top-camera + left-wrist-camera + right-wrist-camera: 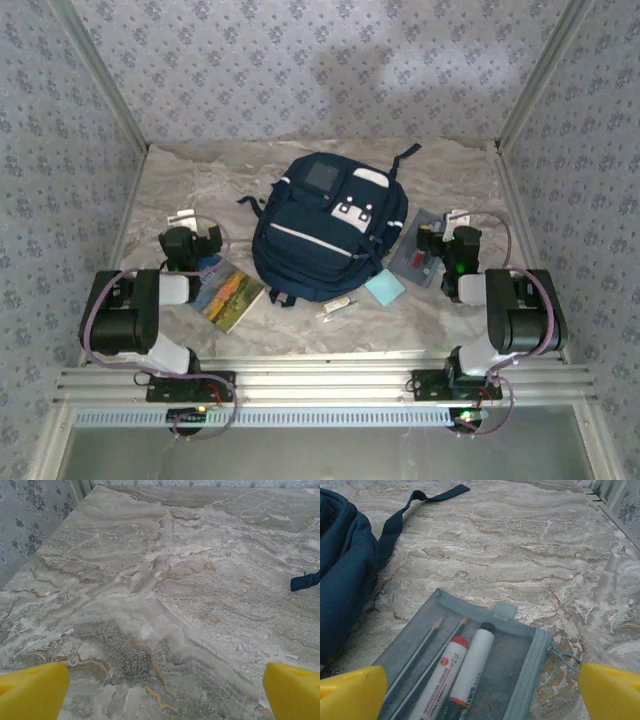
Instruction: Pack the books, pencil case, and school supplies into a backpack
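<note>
Between floral-papered walls (300, 70), the marbled tabletop (200, 180) carries the backpack (310, 235); both pairs of jaws stand apart

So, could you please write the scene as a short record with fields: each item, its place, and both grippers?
table: marble pattern
backpack: middle, lying flat, front up
book: left of backpack
pencil case: right of backpack, pencils and markers inside
pad: by backpack's near right corner
white stick: in front of backpack, left of pad
left gripper: open, over bare table
right gripper: open, over pencil case
</note>
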Robot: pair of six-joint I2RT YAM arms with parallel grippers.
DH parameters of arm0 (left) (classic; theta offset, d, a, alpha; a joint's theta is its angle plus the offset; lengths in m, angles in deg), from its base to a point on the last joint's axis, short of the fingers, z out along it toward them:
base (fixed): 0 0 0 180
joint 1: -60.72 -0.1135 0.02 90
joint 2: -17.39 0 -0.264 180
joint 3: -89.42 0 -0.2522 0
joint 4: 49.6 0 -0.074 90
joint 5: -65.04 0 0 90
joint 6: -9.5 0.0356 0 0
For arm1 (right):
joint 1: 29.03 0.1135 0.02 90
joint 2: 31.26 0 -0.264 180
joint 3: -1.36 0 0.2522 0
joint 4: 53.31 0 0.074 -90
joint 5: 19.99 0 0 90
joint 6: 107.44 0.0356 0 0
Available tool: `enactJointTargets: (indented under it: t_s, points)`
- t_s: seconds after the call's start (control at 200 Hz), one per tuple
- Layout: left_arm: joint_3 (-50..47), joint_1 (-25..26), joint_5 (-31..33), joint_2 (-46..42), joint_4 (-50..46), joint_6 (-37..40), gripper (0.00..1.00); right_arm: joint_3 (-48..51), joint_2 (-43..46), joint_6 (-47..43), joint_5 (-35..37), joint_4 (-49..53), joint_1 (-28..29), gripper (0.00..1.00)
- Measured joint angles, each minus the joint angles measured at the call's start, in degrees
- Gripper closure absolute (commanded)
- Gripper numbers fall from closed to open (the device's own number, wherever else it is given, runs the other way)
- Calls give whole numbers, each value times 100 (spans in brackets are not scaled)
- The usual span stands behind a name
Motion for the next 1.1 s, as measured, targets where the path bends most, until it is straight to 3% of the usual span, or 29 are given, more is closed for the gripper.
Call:
enactJointTargets:
  t_s: [0.884,0.994,1.099]
  points:
    - [0,0,0,0,0,0,0,-22,7,0,-57,76,-39,0]
    - [48,7,46,-50,-203,0,1,-260,184,15,199,741,9,0]
    - [511,28,85,-407,-1281,-2,1,-872,584,205,507,1786,31,0]
